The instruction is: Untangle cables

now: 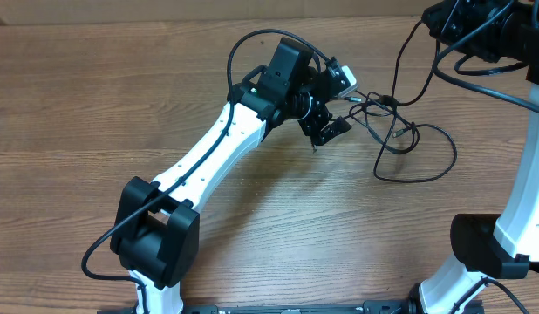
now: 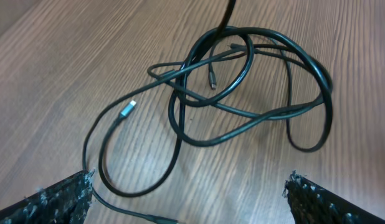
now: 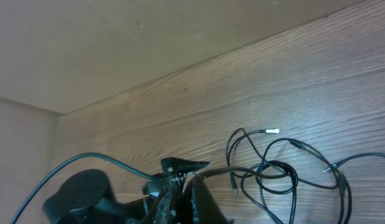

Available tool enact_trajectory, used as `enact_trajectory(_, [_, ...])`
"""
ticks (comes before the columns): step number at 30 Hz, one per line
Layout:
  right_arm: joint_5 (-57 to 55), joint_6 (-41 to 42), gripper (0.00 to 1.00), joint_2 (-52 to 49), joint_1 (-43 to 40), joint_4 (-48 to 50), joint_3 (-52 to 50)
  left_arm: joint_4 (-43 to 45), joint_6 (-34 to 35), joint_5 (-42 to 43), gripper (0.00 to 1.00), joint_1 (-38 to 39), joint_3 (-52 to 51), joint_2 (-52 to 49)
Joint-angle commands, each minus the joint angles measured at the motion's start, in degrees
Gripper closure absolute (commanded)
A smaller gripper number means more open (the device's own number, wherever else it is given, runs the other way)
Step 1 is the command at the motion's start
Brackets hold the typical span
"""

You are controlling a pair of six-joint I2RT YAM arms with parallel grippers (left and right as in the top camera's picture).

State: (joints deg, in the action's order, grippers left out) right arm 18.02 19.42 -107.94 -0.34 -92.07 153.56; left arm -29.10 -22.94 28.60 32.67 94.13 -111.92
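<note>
The cables [image 1: 400, 135] lie as a loose tangle of thin black cords on the wooden table, right of centre. In the left wrist view the cables [image 2: 242, 87] loop over one another, and a silver plug [image 2: 129, 109] points up and to the right. My left gripper [image 1: 326, 126] hangs open just left of the tangle, its fingers [image 2: 61, 199] wide apart with nothing between them. My right gripper [image 1: 446, 22] is raised at the top right. It is shut on one cable [image 3: 242, 169], which runs from its jaws down to the tangle [image 3: 286, 177].
The table's far edge meets a plain wall [image 3: 118, 43]. The left arm [image 1: 208, 166] stretches diagonally across the table's middle. The right arm's base [image 1: 487, 253] stands at the lower right, with thicker arm wires [image 1: 487, 74] looping near the top right.
</note>
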Motion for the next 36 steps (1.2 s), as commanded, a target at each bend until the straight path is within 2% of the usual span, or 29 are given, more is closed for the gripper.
enact_trajectory(1, [2.27,-0.66,0.96,1.53,0.07,0.33,0.20,0.09,-6.19,-0.02,0.00,0.72,0.83,-2.67])
enact_trajectory(18, [4.66,-1.73,0.96,1.53,2.69,-1.29,0.17,5.57,-10.05,1.18,0.01,4.61,0.83,-4.26])
enact_trajectory(27, [5.70,-1.73,0.96,1.53,4.04,-2.99,0.17,-0.61,-23.80,-2.75,0.01,4.26,0.83,-4.98])
enact_trajectory(36, [5.73,-1.70,0.96,1.53,4.04,-4.11,0.17,-1.11,-29.09,-6.21,0.00,2.45,0.85,-4.98])
